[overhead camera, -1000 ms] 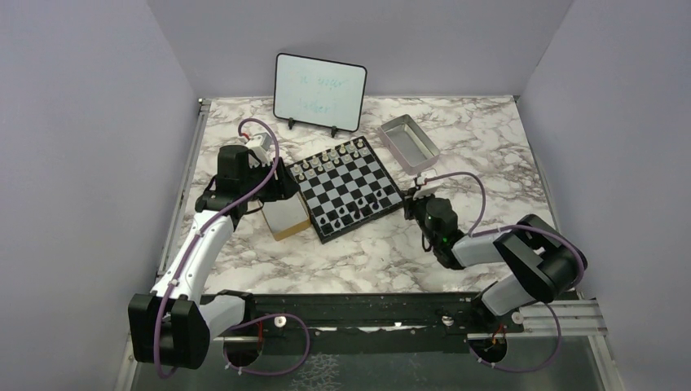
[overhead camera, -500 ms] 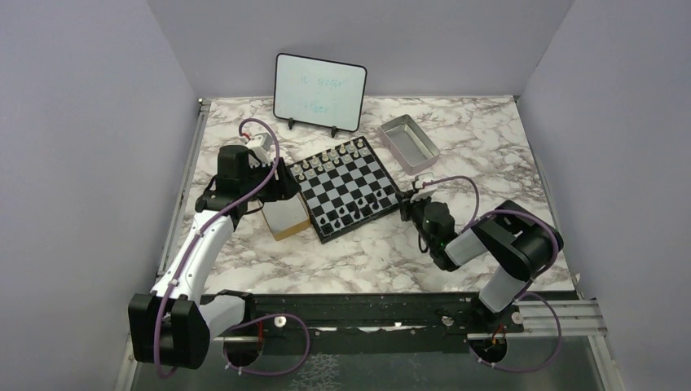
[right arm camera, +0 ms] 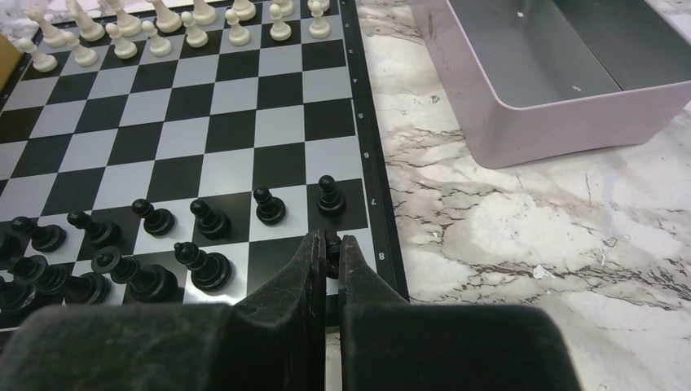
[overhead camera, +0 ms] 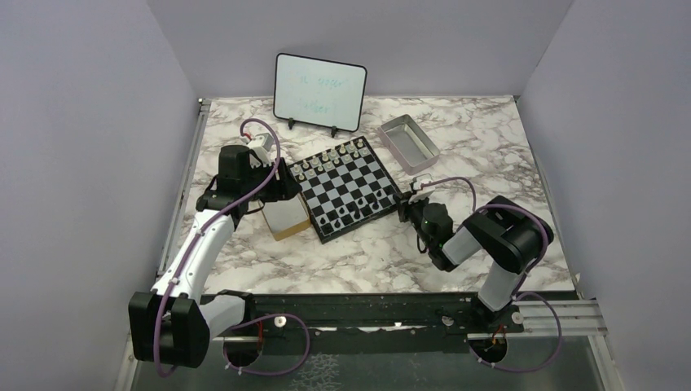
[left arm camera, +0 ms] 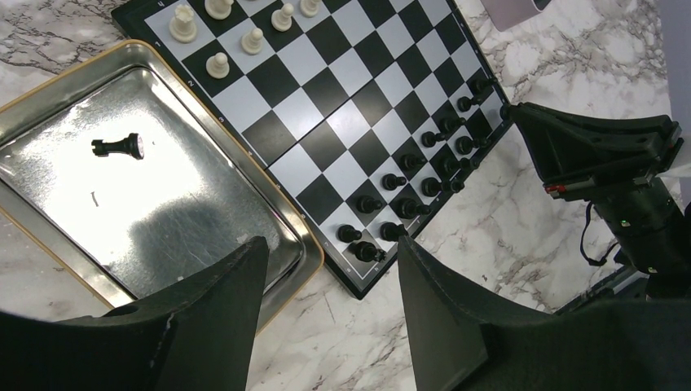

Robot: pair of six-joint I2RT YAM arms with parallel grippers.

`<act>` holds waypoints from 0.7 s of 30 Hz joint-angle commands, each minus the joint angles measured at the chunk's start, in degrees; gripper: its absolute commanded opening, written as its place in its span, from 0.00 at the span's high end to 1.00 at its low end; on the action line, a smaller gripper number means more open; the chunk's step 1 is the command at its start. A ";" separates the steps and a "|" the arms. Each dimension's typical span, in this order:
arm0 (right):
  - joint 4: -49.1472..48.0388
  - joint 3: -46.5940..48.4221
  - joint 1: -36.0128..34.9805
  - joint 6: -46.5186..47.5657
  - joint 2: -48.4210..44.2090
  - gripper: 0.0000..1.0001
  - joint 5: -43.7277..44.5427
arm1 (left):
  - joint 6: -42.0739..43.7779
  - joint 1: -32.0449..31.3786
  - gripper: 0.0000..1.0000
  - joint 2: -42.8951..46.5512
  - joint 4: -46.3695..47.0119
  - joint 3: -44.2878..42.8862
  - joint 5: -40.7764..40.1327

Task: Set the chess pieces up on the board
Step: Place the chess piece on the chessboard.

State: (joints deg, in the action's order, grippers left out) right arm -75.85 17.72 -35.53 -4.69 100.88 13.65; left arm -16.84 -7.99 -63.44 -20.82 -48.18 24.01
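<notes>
The board (overhead camera: 363, 223) lies mid-table, with black chess pieces (right arm camera: 210, 220) in two rows along its near side. My right gripper (right arm camera: 327, 240) is shut on one small black piece (right arm camera: 330, 251) at the board's near right corner, by the rim (right arm camera: 376, 220) marked 8. In the top view the right gripper (overhead camera: 405, 208) is at that corner. My left gripper (left arm camera: 330, 242) hangs open and empty above the board's left corner and a shiny tray (left arm camera: 163, 212). One black piece (left arm camera: 120, 147) lies on its side in that tray.
Pale white pieces (right arm camera: 163, 32) fill the board's far rows. A grey metal tin (overhead camera: 409, 143) stands right of the board, a small whiteboard (overhead camera: 319, 91) behind it. The tan box (overhead camera: 285, 218) holding the shiny tray touches the board's left side.
The right arm's elbow has swung in to the left and its gripper has edged closer to the board's corner. The left arm has stayed put.
</notes>
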 commanded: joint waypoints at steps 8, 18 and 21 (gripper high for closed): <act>-3.65 1.60 0.19 -1.16 1.16 0.90 -5.26 | 0.76 -0.19 0.38 0.01 1.14 0.26 1.00; -3.22 1.77 0.10 -1.73 2.13 0.90 -7.07 | 0.93 -0.27 0.38 0.13 1.00 0.18 0.77; -3.42 1.53 0.06 -1.77 2.21 0.90 -7.73 | 0.93 -0.27 0.38 0.16 0.96 0.14 0.70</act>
State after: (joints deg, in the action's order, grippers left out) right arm -77.06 18.92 -35.53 -5.98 102.24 7.81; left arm -16.69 -8.01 -63.59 -20.82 -48.18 24.01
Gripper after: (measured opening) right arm 0.105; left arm 0.620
